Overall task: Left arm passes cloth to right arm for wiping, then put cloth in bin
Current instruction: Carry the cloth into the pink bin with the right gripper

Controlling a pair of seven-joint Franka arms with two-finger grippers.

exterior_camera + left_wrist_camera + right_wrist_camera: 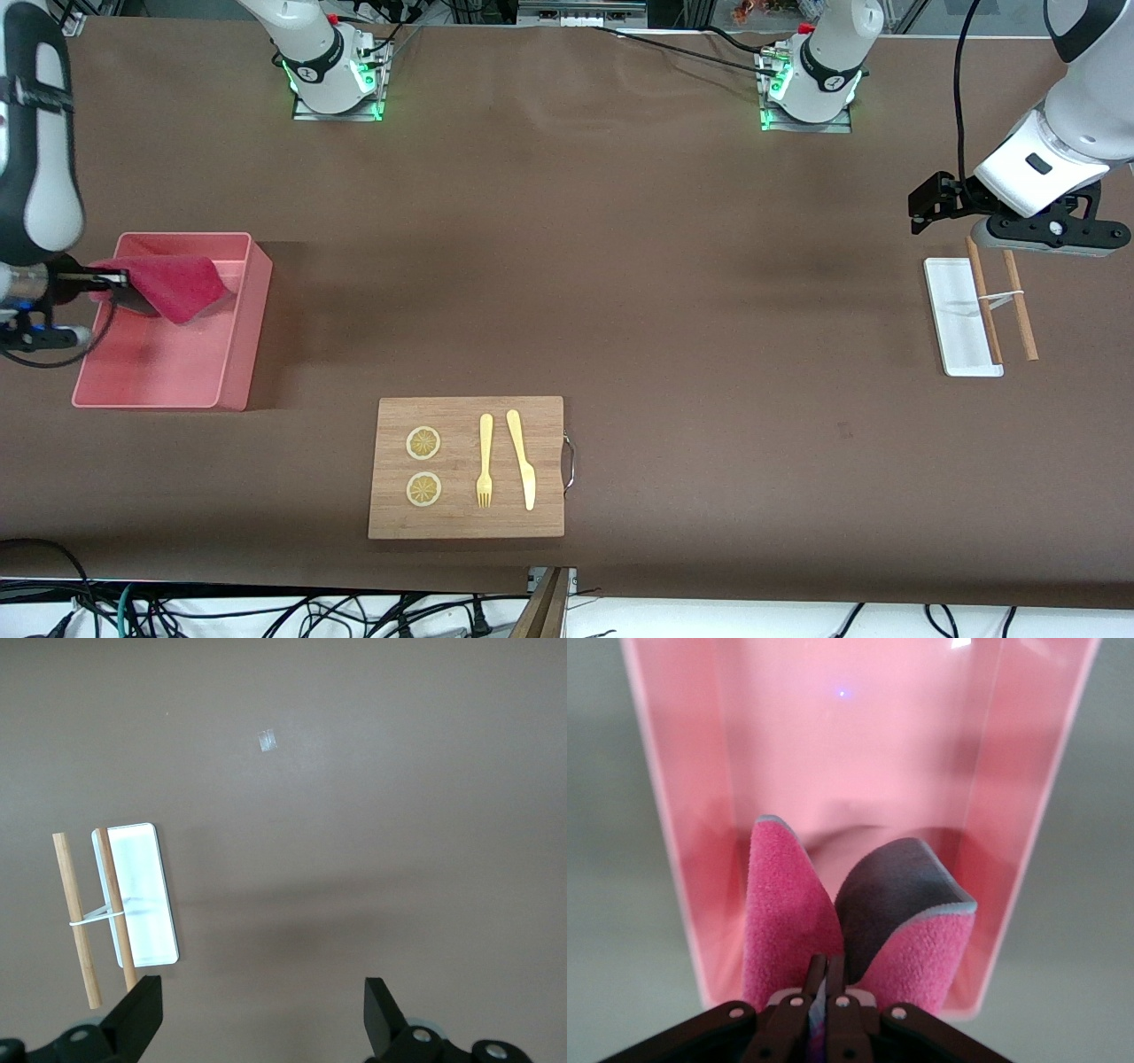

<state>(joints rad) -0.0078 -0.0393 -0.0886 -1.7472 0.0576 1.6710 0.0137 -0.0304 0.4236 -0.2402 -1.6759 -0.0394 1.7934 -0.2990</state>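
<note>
- Right gripper (pixel 120 282) over the bin (pixel 232 354), clenched on the cloth (pixel 177 285).
- Right wrist view shows the cloth's (pixel 780 921) grey backing, folded.
- Left gripper (pixel 261 1014) released, waiting over the surface (pixel 709 310), white tray (pixel 142 895) at its 10 o'clock.

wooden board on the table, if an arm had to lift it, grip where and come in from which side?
Grip the metal handle on the board's short edge toward the left arm's end of the table. The board lies flat on the table, so its edges offer little purchase, while the handle loop sticks out clear. Approach from above at that end, probably with the left gripper, which is open.
</note>
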